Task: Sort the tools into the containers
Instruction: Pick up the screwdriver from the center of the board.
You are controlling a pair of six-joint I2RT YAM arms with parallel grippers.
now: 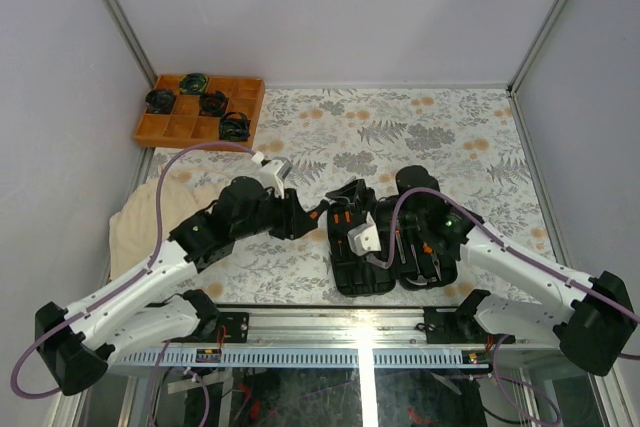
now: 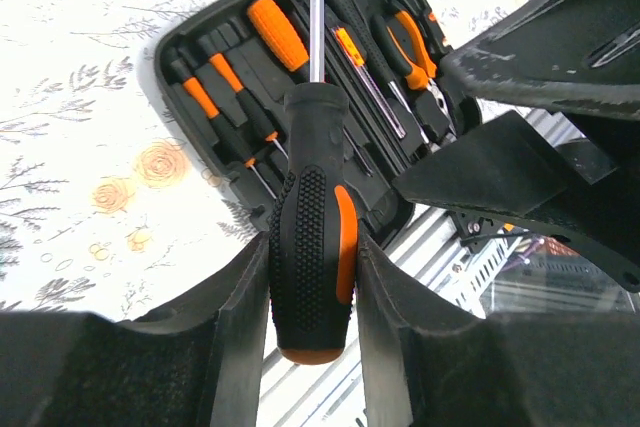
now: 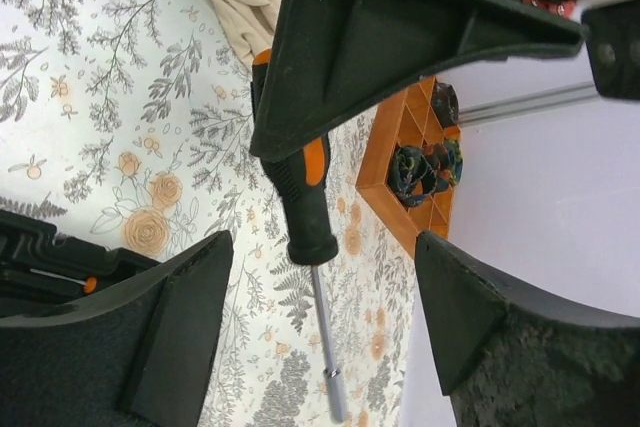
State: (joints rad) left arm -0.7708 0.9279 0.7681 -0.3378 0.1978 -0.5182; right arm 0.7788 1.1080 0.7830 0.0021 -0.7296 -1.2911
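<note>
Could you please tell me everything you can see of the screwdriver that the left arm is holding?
The screwdriver has a thick black handle with a dimpled, rubbery-looking grip, an orange stripe and an orange butt. Its slim, bright steel shaft ends in a small socket-like tip. The left end effector clamps it by the handle between its two fingers, with the shaft pointing away toward the open tool case. Nothing else seems to touch it.

The right hand [image 3: 320, 292] stands wide open. Beyond it a screwdriver [image 3: 298, 202] hangs shaft-down over the floral desk [image 3: 90, 147], its handle top hidden behind the left arm [image 3: 400, 37]. An orange tray [image 3: 378, 162] lies near.
</note>
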